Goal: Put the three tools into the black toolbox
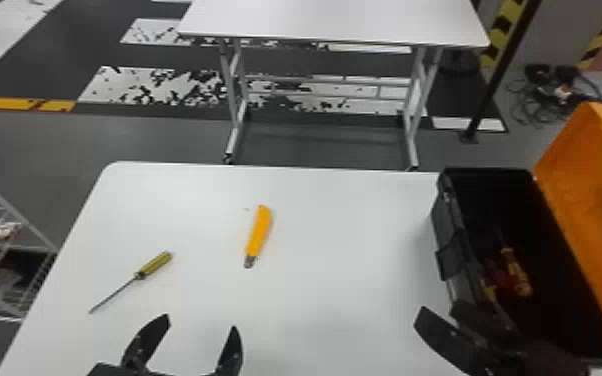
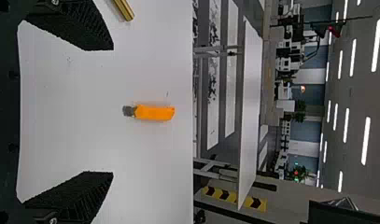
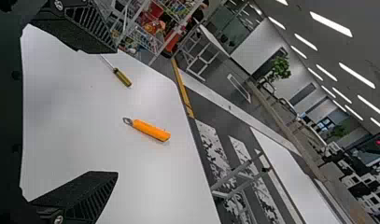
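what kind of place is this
Probably a workshop or robot test area in a large indoor hall: striped hazard markings, a worn painted floor and an open black toolbox on a white table.

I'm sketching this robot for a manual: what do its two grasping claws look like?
The black left claw and matching black right claw each have two flat fingers tapering toward the tip, with ribbed, textured surfaces and round silvery screws near the base.

Head view high, peering forward and down over counter [image 1: 340,300]; wrist views lower, gazing across it, all catching far table [image 1: 335,20].
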Robot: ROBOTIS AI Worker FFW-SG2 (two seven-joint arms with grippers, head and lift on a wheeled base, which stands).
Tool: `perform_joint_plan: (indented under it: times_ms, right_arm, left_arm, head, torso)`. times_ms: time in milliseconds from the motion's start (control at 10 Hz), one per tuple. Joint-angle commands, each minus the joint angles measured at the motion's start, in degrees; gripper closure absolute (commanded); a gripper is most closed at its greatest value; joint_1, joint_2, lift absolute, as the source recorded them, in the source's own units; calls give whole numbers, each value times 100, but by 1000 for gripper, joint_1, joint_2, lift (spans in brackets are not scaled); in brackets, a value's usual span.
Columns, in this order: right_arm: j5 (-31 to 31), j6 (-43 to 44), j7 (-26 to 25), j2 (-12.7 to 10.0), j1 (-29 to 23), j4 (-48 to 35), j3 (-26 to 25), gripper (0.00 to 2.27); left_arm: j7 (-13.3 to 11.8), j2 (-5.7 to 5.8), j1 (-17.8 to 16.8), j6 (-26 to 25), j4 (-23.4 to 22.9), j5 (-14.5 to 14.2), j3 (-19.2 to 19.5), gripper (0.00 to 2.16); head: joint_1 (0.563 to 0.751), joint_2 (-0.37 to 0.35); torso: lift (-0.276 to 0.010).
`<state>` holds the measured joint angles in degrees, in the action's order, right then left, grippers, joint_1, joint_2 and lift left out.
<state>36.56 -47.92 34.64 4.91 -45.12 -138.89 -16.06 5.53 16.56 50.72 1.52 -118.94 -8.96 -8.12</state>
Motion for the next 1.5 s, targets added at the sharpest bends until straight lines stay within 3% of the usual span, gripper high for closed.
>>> perform_joint_plan:
  times_ms: [0, 300, 500, 800, 1100, 1400]
  right_arm:
    - [-281, 102, -1, -7, -32, 81, 393, 66]
    - [-343, 190, -1, -25, -32, 161, 525, 66]
    - [-325, 208, 69, -16, -5, 231, 525, 66]
    - [-281, 260, 183, -7, 100, 433, 490, 66]
    - [-149, 348, 307, 54, 144, 591, 375, 66]
    - [-26, 348, 394, 212, 232, 741, 305, 66]
  left_arm:
    - [-8, -39, -71, 28, 72, 0, 100, 36]
    - [-439, -259, -378, -95, 371, -317, 786, 36]
    - [-562, -312, -501, -464, 433, -325, 1357, 36]
    - [-1010, -444, -659, -570, 732, 17, 2174, 36]
    - [-2109, -479, -1029, -552, 1241, 299, 3009, 36]
    - [-3260, -452, -1538, -534, 1681, 668, 3378, 36]
  head:
    - [695, 95]
    - [695, 208]
    - [695, 298]
    - [695, 350]
    - [695, 350]
    - [695, 350]
  torso:
    - [-51]
    - [-51]
    - [-51]
    - [-51]
    - [-51]
    - [-51]
